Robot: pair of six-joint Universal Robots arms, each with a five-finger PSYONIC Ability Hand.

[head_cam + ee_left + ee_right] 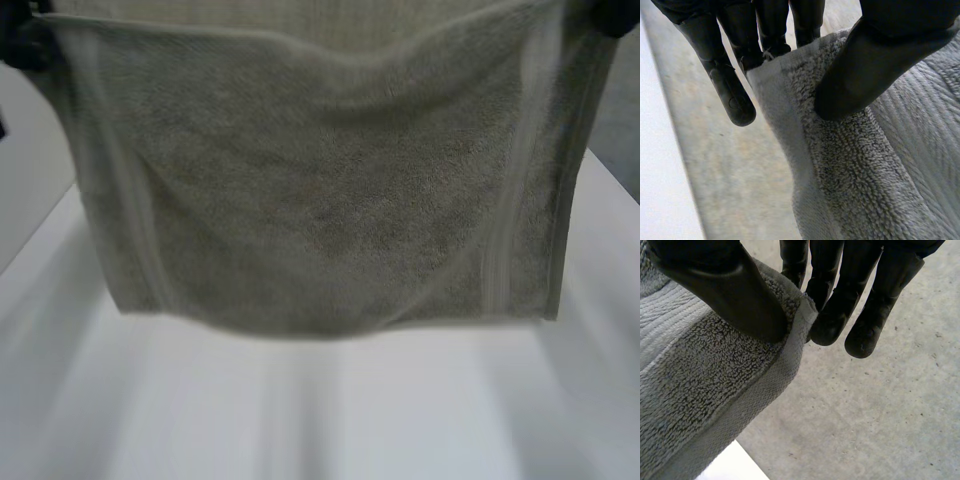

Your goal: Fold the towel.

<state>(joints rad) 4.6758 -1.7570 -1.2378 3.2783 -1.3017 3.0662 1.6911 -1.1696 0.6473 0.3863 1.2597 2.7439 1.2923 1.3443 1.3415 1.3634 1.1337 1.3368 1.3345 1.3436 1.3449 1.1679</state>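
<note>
Two top corners of the towel (320, 200) are being pinched by the left hand (865, 65) and right hand (735, 295), so it is hanging spread above the desk (320, 420), likely for an even fold.

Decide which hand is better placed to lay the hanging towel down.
Neither: the left hand and the right hand each pinch a top corner, the towel hanging spread above the table; both should lower together.

Soft, even, fairly bright light across towel (330, 200) and table (320, 420)
</note>
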